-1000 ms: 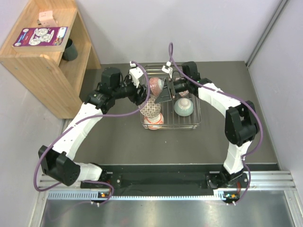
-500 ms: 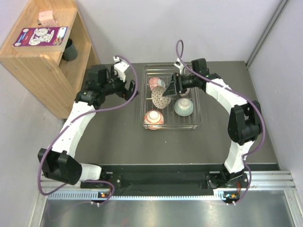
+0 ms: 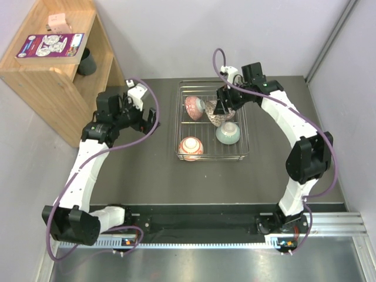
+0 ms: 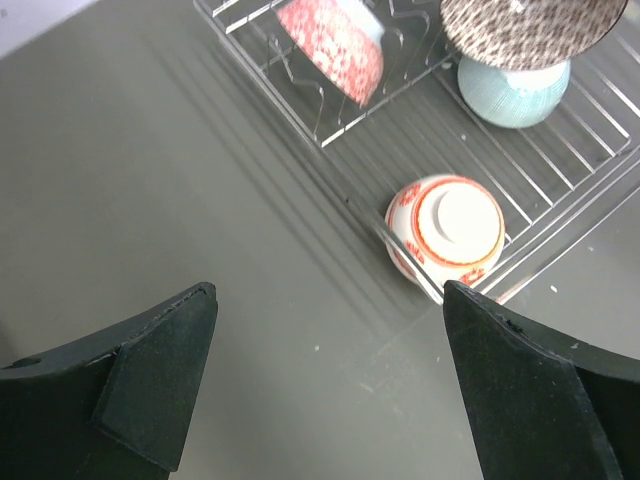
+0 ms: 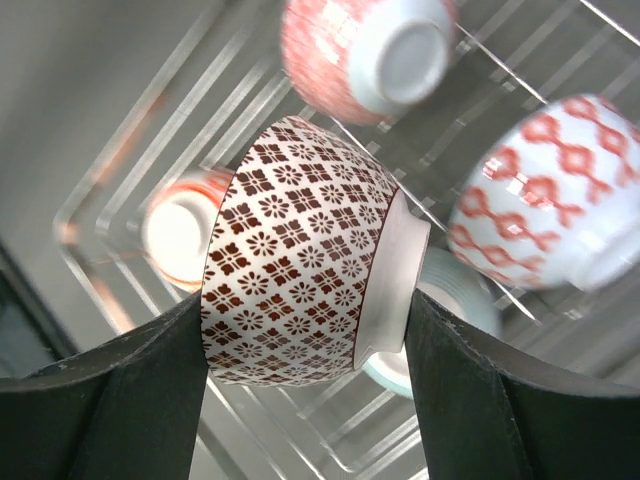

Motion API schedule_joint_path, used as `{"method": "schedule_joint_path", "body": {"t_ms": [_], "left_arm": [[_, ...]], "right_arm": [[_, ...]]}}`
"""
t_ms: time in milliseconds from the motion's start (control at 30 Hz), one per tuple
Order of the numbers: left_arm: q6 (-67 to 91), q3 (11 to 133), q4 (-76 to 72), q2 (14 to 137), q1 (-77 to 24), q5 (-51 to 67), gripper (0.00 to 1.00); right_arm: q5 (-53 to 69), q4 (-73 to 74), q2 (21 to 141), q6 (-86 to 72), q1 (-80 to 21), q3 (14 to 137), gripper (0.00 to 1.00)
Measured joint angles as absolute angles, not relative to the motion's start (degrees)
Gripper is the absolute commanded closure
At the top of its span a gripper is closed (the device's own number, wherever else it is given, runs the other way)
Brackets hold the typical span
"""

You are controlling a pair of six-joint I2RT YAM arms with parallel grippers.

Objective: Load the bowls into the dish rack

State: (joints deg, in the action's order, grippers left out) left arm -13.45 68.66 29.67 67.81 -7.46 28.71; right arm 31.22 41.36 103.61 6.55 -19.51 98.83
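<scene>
The silver wire dish rack stands at the table's middle back. My right gripper is shut on the beige-brown mesh bowl and holds it tilted on its side above the rack. Below it lie the red-orange floral bowl, the mint green bowl, a white bowl with a red lattice and a white bowl with orange rings, which sits upside down at the rack's near left corner. My left gripper is open and empty over bare table, left of the rack.
A wooden shelf unit stands at the back left with a dark cup on its shelf. Walls close off the back and the right side. The rack's left edge lies just beyond my left fingers.
My left gripper let go of the mesh bowl and drew back to the left. My right gripper took the bowl and carried it back and to the right, over the rack.
</scene>
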Motion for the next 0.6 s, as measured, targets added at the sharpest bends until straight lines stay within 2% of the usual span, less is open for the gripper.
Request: {"method": "schedule_joint_path", "body": {"t_ms": [600], "left_arm": [[-14.1, 64.0, 38.0, 63.1, -5.3, 23.0, 0.01]], "right_arm": [[0.8, 45.3, 106.1, 22.0, -33.6, 99.1, 1.0]]}}
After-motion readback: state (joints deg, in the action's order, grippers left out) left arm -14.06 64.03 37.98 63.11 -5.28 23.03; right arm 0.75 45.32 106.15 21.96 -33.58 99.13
